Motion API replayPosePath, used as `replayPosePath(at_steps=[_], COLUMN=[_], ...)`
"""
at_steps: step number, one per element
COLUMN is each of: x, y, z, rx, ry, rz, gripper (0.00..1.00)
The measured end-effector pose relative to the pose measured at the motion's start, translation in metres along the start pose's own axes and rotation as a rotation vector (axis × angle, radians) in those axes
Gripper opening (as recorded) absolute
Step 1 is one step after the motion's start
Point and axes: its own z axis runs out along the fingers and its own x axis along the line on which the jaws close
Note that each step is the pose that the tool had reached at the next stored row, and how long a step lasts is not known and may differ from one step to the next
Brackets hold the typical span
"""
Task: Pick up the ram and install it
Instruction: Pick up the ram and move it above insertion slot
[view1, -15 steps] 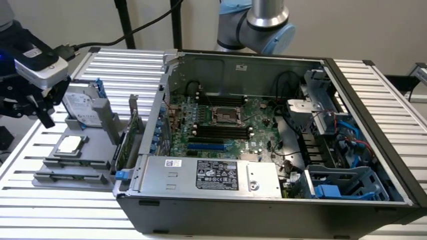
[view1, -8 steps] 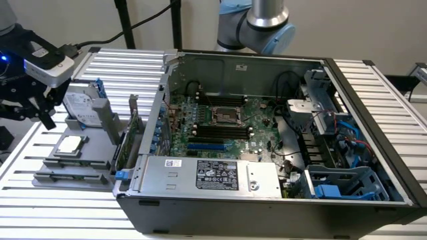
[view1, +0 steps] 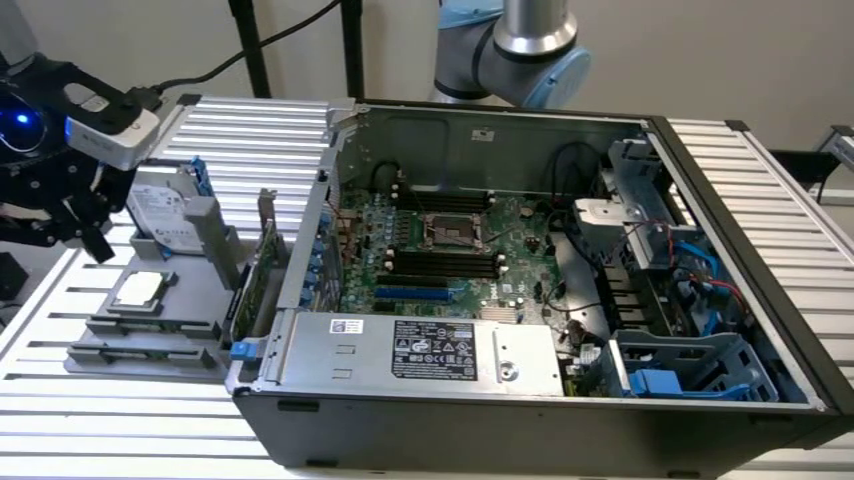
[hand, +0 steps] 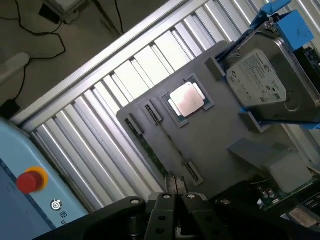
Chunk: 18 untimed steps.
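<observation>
The ram (hand: 150, 150) is sitting on edge in a slot of the gray tray (hand: 220, 125), near the CPU (hand: 186, 100). The gripper (hand: 176, 202) is right at the ram's end over that tray, and it's closed.

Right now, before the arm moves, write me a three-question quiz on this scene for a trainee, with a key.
1. True or false: the ram is seated on the motherboard.
2. What lies in the square pocket of the grey tray? A: a processor. B: a fan. C: a battery.
3. Fill in: the hard drive stands in a ____ carrier.
Key: 1 false, it lies on the grey tray. 2 A. 3 blue.
</observation>
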Motion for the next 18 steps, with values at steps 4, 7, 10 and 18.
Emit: replayPosePath(at_steps=[4,7,10,18], x=[0.0000,-0.0001,-0.0001,-0.0002], y=[-0.0001,0.0000,-0.0001,-0.0001], z=[0.0020,0.0036,0.0050,0.0076], rx=[0.0002,0.0003,0.0006,0.0048], ry=[0.0022,0.0041,0.0059,0.0082], rz=[-0.072,-0.128,-0.182,-0.327], gripper=[0.11,0.11,0.11,0.11])
